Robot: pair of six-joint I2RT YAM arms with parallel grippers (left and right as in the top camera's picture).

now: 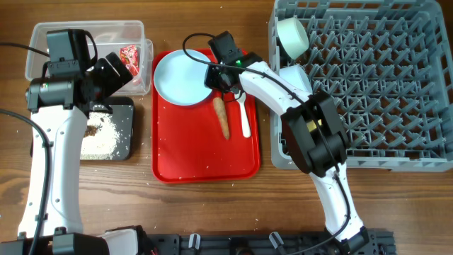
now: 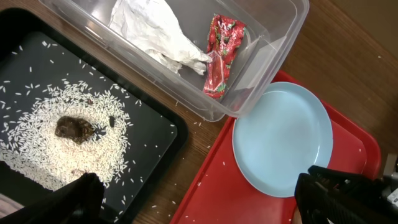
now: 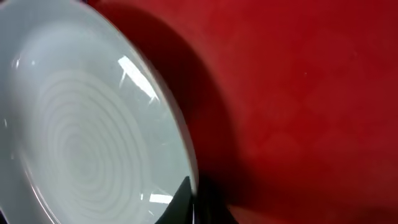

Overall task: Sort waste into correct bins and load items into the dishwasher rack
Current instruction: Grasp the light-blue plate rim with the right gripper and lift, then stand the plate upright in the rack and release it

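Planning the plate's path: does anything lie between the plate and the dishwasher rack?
Yes. The brown stick scrap and white spoon lie on the red tray between the plate and the rack; a pale bowl occupies the rack's near corner.

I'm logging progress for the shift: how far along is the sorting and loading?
Done: wrapper and napkin lie in the clear tub; rice and brown lump in the black tray; a pale-green bowl sits in the rack. In hand: the right hand is at the rim of the plate on the red tray. Left: plate, brown stick and spoon.
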